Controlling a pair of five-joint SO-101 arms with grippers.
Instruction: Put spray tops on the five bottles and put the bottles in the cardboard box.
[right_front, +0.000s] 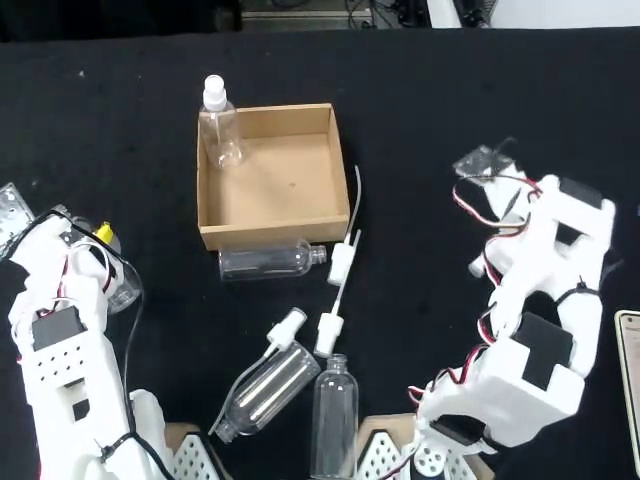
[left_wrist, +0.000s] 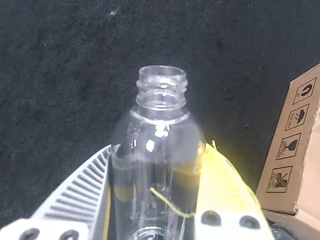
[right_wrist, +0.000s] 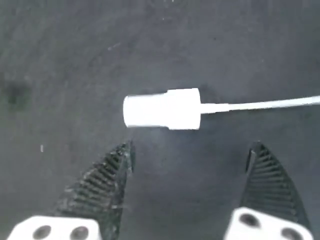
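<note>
While the left tool (left_wrist: 157, 152) is clamping an uncapped bottle (left_wrist: 161, 120) firmly in its grip, with the cardboard box (left_wrist: 295, 145) standing just beside it, the right tool (right_wrist: 192, 150) is hanging spread wide over the bench (right_wrist: 75, 50), a loose spray top (right_wrist: 162, 108) lying flat just ahead of its jaws.

Cardboard box (left_wrist: 292, 150) outer wall: column of four black handling pictograms; captions beneath too small to read.
</note>
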